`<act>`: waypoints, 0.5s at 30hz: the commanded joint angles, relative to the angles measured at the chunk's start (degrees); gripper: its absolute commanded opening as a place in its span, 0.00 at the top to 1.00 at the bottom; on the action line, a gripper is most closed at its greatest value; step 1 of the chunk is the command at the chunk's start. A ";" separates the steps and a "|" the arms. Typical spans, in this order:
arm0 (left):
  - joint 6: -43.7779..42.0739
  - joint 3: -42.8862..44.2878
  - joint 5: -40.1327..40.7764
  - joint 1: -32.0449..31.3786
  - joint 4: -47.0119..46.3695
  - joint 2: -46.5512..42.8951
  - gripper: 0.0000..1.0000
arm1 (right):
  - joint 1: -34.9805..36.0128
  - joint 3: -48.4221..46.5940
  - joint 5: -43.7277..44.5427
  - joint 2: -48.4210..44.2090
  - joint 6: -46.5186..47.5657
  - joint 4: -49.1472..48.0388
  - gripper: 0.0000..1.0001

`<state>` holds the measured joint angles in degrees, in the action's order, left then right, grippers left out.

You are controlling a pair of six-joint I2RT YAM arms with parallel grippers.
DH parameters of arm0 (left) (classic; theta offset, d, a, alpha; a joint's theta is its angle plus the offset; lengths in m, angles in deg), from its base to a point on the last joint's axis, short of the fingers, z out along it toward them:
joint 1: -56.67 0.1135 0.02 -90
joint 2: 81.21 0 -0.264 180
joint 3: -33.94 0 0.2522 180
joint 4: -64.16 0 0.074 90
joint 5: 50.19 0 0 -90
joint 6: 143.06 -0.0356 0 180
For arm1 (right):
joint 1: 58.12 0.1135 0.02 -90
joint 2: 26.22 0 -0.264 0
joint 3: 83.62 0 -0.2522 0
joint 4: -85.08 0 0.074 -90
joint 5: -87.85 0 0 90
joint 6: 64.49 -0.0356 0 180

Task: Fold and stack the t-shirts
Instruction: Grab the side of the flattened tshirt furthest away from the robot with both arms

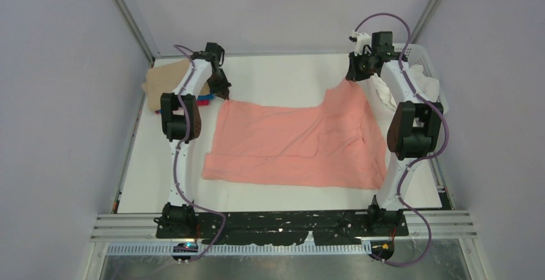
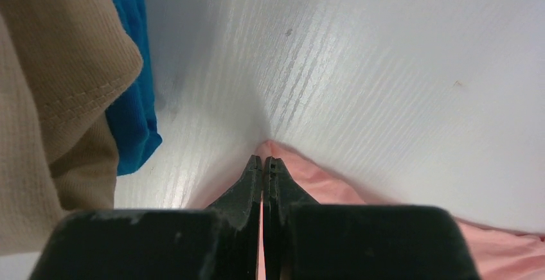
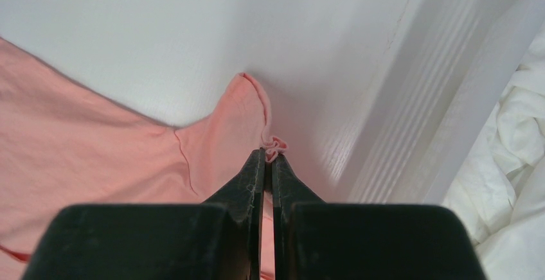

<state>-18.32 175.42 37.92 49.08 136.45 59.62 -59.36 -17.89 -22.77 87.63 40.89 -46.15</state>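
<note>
Salmon-pink t-shirt (image 1: 295,142) spread over the middle of the worktop (image 1: 289,74), pinched at both far corners.
Left gripper (image 2: 264,161) is clamped on its far-left corner and right gripper (image 3: 268,158) on its bunched far-right tip; tan t-shirt (image 1: 164,78) and blue t-shirt (image 2: 132,68) lie at the worktop's far-left corner.

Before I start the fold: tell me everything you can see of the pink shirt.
The pink shirt is salmon, thin soft cloth, spread mostly flat with light creases across the middle of the white table. Its far left corner is pinched in the shut left claw. Its far right corner, drawn out into a peak, is bunched in the shut right claw. The near edge lies flat and free.
</note>
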 commanded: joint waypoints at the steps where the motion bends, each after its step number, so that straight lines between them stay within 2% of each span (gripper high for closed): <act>1: -4.68 -2.23 -1.79 0.21 -2.34 -2.79 1.00 | 0.22 -1.68 0.11 -1.00 0.56 -0.83 0.94; 8: -10.09 -15.57 -6.75 0.11 -14.05 -14.17 1.00 | 0.44 4.67 0.83 -4.44 -1.09 -4.96 0.94; 15: -12.33 -32.18 -12.24 -0.01 -24.97 -26.86 1.00 | 0.82 14.25 1.91 -12.83 -2.97 -8.05 0.94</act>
<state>-27.83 150.02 30.45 49.08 120.56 41.35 -59.27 -6.59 -21.79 83.10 39.30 -50.04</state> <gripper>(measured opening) 0.010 0.092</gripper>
